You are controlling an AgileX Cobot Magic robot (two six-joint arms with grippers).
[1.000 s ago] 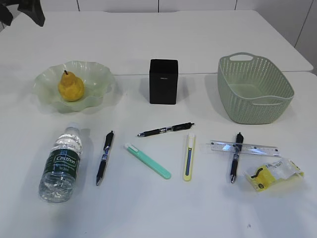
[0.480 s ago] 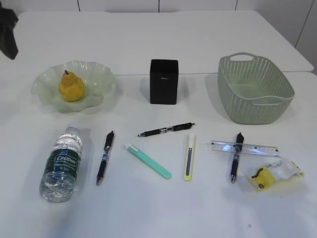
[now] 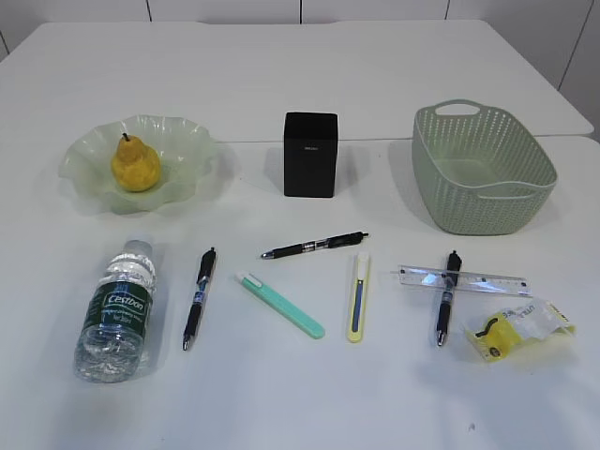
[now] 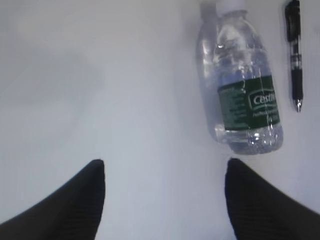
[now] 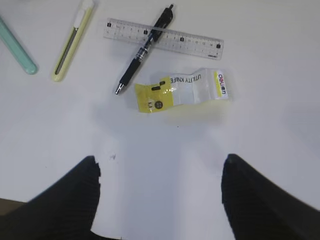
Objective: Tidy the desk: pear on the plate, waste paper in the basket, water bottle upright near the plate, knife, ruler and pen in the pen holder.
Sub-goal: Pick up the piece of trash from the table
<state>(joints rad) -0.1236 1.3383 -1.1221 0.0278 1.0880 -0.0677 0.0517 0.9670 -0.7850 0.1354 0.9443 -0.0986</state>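
Pear on plate, far left of worktop. Water bottle lies flat below plate, long axis near-far, cap toward plate; round body may roll from off-centre pinch. Left pincer spread, empty, short of bottle base. Ruler runs left-right, pen crossing it; may drag. Waste paper far right; right pincer spread, empty.

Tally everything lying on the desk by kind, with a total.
Pens: 3
Utility knives: 2
Ruler: 1
Water bottle: 1
Waste paper: 1
Pear: 1
Plate: 1
Pen holder: 1
Basket: 1
Total: 12
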